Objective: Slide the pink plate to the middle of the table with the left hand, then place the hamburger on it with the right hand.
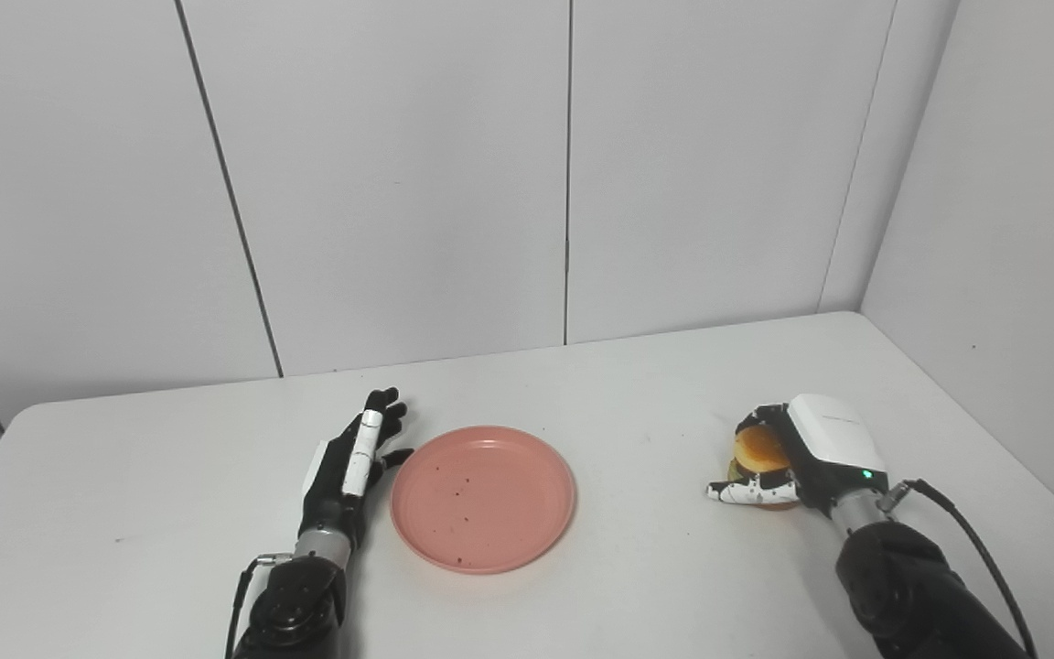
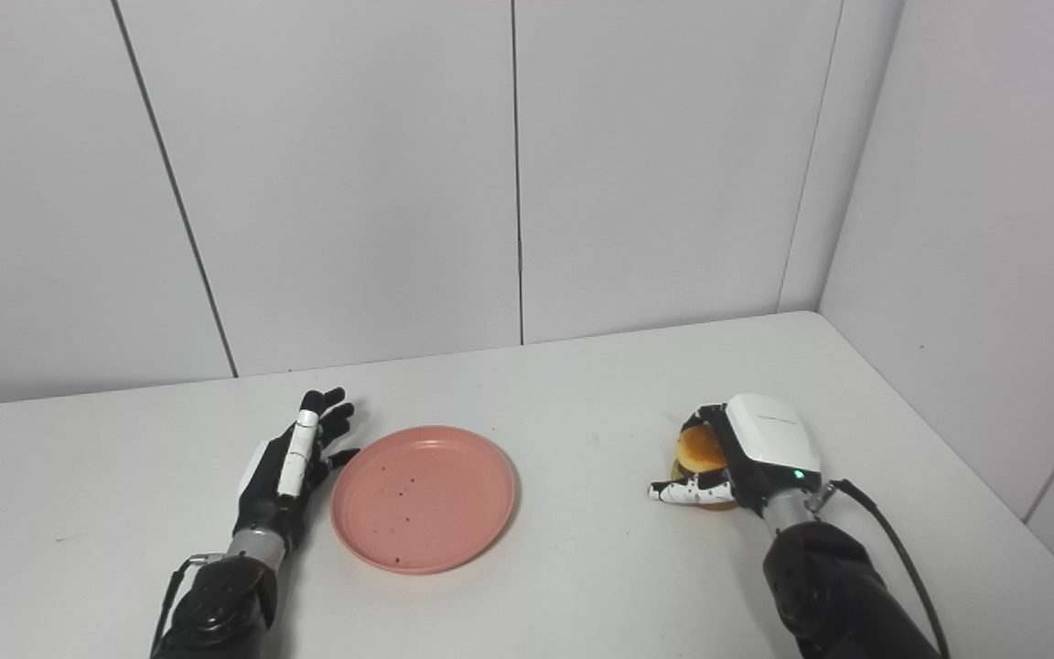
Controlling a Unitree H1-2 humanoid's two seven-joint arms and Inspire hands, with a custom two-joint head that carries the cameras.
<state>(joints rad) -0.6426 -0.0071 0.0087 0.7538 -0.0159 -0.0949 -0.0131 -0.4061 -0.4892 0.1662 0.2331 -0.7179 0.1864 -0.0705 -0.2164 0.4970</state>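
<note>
Right hand: the white-backed right hand (image 1: 797,458) is curled around the small round hamburger with a tan bun (image 1: 758,448), fingers over the far side and thumb (image 1: 751,492) low on the near side; the hold looks closed, though whether the burger has left the surface I cannot tell.
Left hand: the black left hand with a white strip along one finger (image 1: 353,462) lies with fingers stretched and apart, holding nothing, just beside the left rim of the plate; whether a fingertip touches the rim I cannot tell.
Landmark: the round, shallow pink plastic plate (image 1: 483,499), dotted with a few dark crumbs, sits about mid-width on the white worktop (image 1: 637,586), toward its near edge.
Hamburger from plate: to the plate's right, well apart, on about the same line across the worktop.
Deciding relation: from the right hand, the plate lies straight to its left, with bare worktop between; the carry would run sideways toward the plate's centre.
Nearer hand: the left is nearer the plate, the right alone reaches the burger.
Long axis: neither plate nor burger has one, so approach angle matters little.
Judged stage: grasping looks done; carrying and placing remain.
Count: one plate, one hamburger, two hands.
</note>
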